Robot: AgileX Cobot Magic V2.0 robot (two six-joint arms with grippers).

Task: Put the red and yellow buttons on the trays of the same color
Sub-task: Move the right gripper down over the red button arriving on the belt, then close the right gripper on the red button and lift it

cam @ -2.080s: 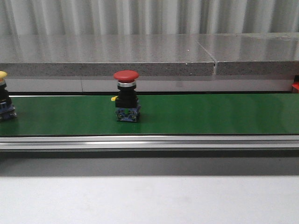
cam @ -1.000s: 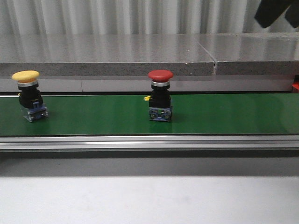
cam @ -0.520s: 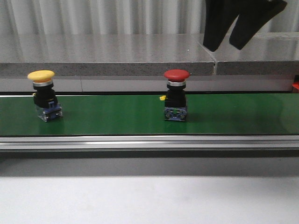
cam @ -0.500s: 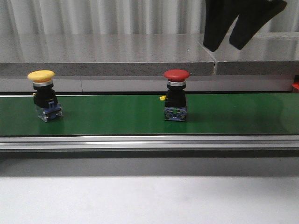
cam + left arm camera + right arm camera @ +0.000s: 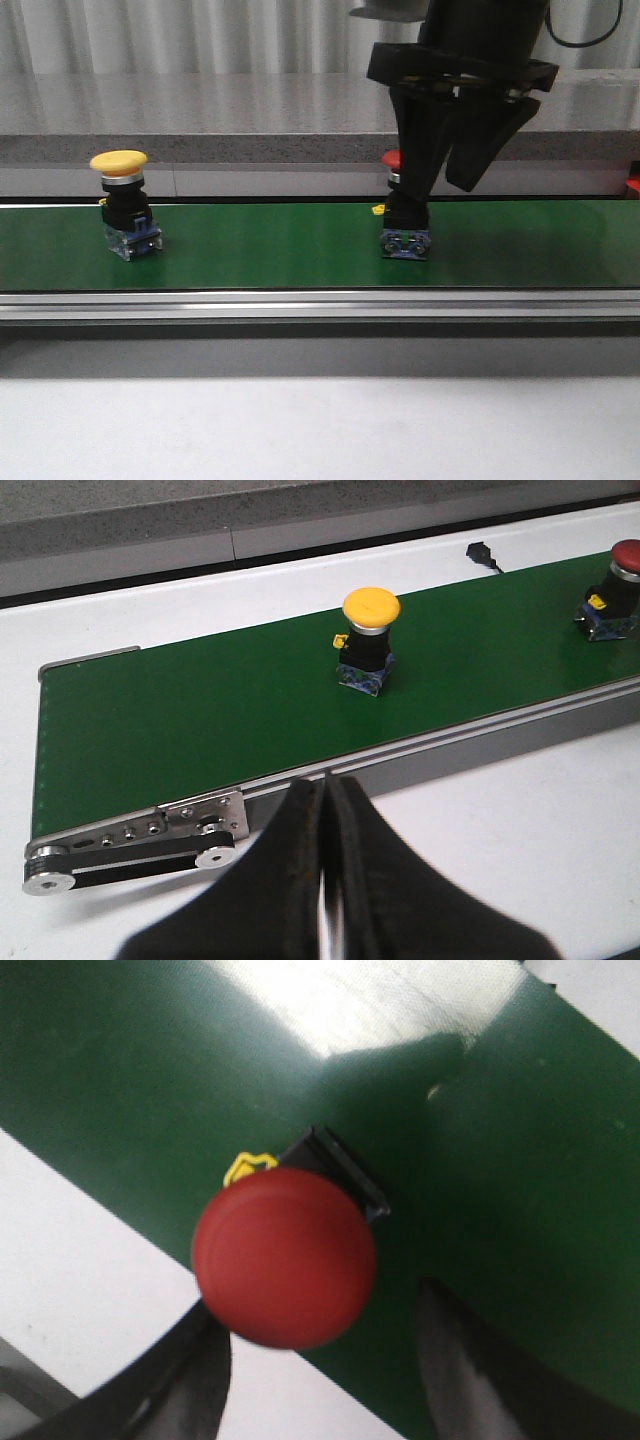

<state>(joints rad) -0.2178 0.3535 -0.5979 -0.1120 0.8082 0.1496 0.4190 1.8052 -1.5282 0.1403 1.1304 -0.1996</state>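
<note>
Your red button [image 5: 403,215] stands upright on the green conveyor belt [image 5: 270,250], directly beneath the right gripper [image 5: 445,185]. That gripper's two black fingers [image 5: 418,140] are spread wide apart and hang down around the button's cap, one in front of it in the front view and the other to its side. You can see from the right wrist view that the red cap [image 5: 284,1257] sits between the two fingertips [image 5: 195,1385], and daylight shows on the far fingertip's side, so the gripper is released and grips nothing; whether the near fingertip brushes the cap you cannot tell. A small yellow tab [image 5: 249,1168] pokes out from the button's black body just under the cap.

The yellow button [image 5: 122,205] stands on the same belt, well apart from the right gripper, off toward the robot's left. In the left wrist view you find it [image 5: 368,640] ahead of the left gripper [image 5: 325,820] and across the belt's metal side rail [image 5: 420,755], with the red button [image 5: 615,592] farther along the belt. The left gripper's fingers are pressed together with nothing between them, hovering over the white table [image 5: 520,830] just off the belt's edge, near the roller end [image 5: 130,845].
</note>
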